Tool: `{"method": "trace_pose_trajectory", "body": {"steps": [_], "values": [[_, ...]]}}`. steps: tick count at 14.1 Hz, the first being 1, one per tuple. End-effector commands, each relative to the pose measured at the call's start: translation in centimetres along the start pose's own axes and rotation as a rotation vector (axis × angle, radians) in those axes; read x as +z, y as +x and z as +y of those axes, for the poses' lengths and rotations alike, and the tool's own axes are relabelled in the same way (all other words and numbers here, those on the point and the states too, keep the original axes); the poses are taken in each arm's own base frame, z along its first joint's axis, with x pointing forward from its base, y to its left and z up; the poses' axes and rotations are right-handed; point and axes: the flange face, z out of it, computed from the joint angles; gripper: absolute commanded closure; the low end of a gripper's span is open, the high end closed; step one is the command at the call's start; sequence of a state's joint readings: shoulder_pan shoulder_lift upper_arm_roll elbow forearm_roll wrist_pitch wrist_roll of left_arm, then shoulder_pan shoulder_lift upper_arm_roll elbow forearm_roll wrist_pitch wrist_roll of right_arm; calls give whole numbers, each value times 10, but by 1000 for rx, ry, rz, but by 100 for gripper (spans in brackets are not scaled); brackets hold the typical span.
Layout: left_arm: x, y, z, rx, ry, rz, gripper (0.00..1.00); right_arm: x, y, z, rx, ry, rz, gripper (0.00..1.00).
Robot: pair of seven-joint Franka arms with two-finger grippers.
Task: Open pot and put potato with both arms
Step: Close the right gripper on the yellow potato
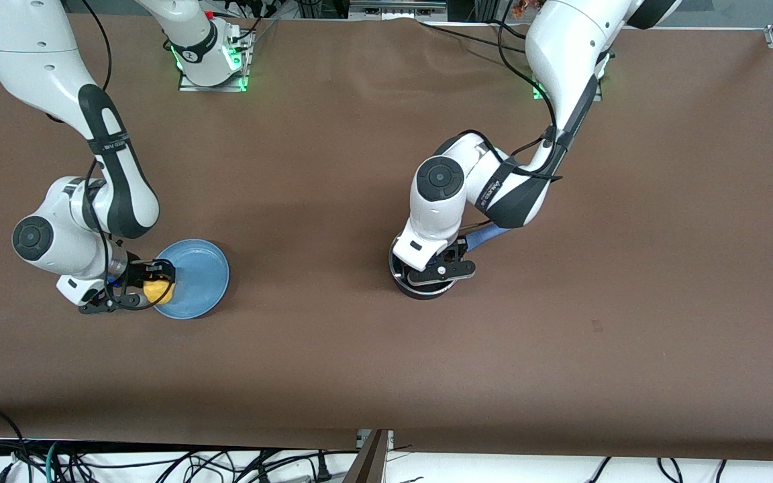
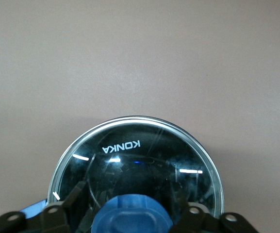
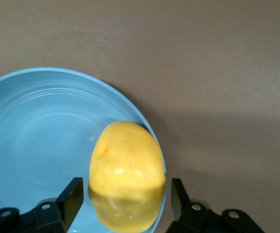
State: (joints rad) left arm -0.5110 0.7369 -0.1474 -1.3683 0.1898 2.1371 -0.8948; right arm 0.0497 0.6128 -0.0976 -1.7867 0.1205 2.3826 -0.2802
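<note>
The black pot stands mid-table with its glass lid on; its blue handle points toward the left arm's base. My left gripper is low over the lid, open, with its fingers on either side of the blue knob. The yellow potato lies on the light-blue plate, at its edge toward the right arm's end of the table. My right gripper is open with its fingers straddling the potato, a gap showing on each side.
Bare brown table surrounds the plate and the pot. The two arm bases stand along the table edge farthest from the front camera. Cables hang below the table's near edge.
</note>
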Motion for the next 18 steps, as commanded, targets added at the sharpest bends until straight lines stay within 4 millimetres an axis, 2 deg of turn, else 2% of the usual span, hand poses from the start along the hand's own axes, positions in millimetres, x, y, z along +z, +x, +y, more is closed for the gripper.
{"method": "trace_pose_trajectory", "body": {"steps": [1,3,4,5,6,8,10,15,18], "values": [[-2,-5,-4,14,19,4,14,1,4,1,-9,19,11,40],[0,-8,-4,17,22,0,24,-3,7,-1,-13,19,15,48],[0,-8,-5,19,23,-1,24,-7,10,-2,-15,18,21,50],[2,-9,-5,19,27,-4,25,-9,11,-4,-17,18,23,50],[2,-9,-5,21,27,-4,32,-13,12,-6,-19,19,24,50],[-1,-8,-6,24,23,-2,40,-18,16,-10,-21,23,16,50],[-6,-7,-6,27,19,3,41,-31,22,-20,-10,37,-14,50],[-14,-6,-7,23,18,3,43,-105,36,-67,9,51,-96,50],[-23,-4,-10,20,25,-2,44,-142,40,-109,50,52,-143,50]]}}
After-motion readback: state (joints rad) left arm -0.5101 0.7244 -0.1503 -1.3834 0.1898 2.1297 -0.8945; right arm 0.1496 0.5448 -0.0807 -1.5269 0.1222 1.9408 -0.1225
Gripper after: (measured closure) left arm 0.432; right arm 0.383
